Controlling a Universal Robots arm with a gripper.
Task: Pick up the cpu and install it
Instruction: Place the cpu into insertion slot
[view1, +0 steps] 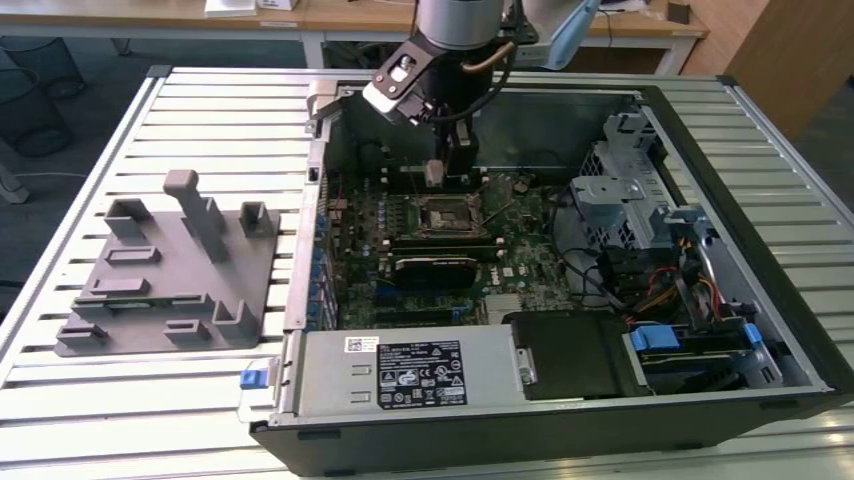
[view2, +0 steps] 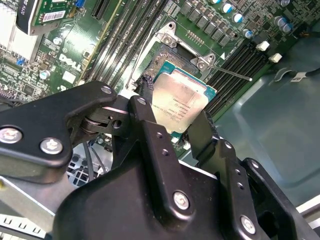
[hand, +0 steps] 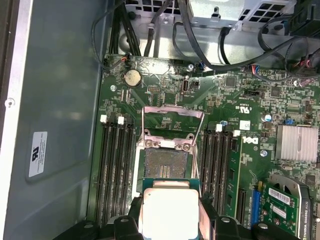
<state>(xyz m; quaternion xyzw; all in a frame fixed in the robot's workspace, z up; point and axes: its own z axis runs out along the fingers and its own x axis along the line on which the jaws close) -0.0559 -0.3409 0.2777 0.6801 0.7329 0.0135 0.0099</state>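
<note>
"Cpu (view2: 180, 102), where is it?"

"In the claw (view2: 175, 117). The two black fingers (view2: 145, 120) pinch the cpu by two of its sides, with the shiny side facing the camera."

"Why by the sides?"

"I think so its bottom stays free to sit down flat."

"Where is that in the exterior view?"

"In the upper middle. The cpu (view1: 437, 172) hangs inside the open computer case (view1: 534, 440), a bit above the socket (view1: 441, 213). It is not in yet."

"Why is the socket open?"

"In the first wrist view its metal lid (hand: 172, 112) is tipped up, and in the second wrist view its thin lever (view2: 230, 72) sticks out to one side. That leaves the square hole (hand: 165, 162) bare, I guess so the chip can drop in."

"How many things are there?"

"One cpu, one claw, one socket. Beside the socket I count four white clips (hand: 102, 119), two on each side."

"And farther off?"

"One grey tray (view1: 174, 300) lies on the tabletop (view1: 200, 100), at the exterior view's left, just beside the case. The claw is well apart from it."
</note>
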